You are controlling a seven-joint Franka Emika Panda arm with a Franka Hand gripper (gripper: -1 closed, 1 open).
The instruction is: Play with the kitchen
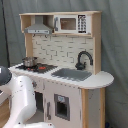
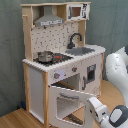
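The kitchen [image 1: 62,55] [image 2: 60,55] is pale wood with white panels and shows in both exterior views. It has a black faucet [image 1: 83,59] over a grey sink [image 1: 71,75], and a metal pot [image 2: 45,56] stands on the black stovetop [image 1: 42,67]. In the second exterior view the oven door [image 2: 67,102] hangs open, swung out sideways. My gripper [image 2: 92,104] is at the door's upper right corner, on the white wrist [image 2: 107,116]. In the first exterior view only the white arm [image 1: 17,100] shows, at the lower left.
A grey hood [image 2: 49,20] and a microwave [image 1: 70,23] sit on top of the kitchen. A rounded counter end [image 1: 102,79] sticks out at the sink side. Grey curtain hangs behind, and the wooden floor [image 2: 20,119] lies below. The arm's upper part [image 2: 117,67] stands at the second exterior view's right.
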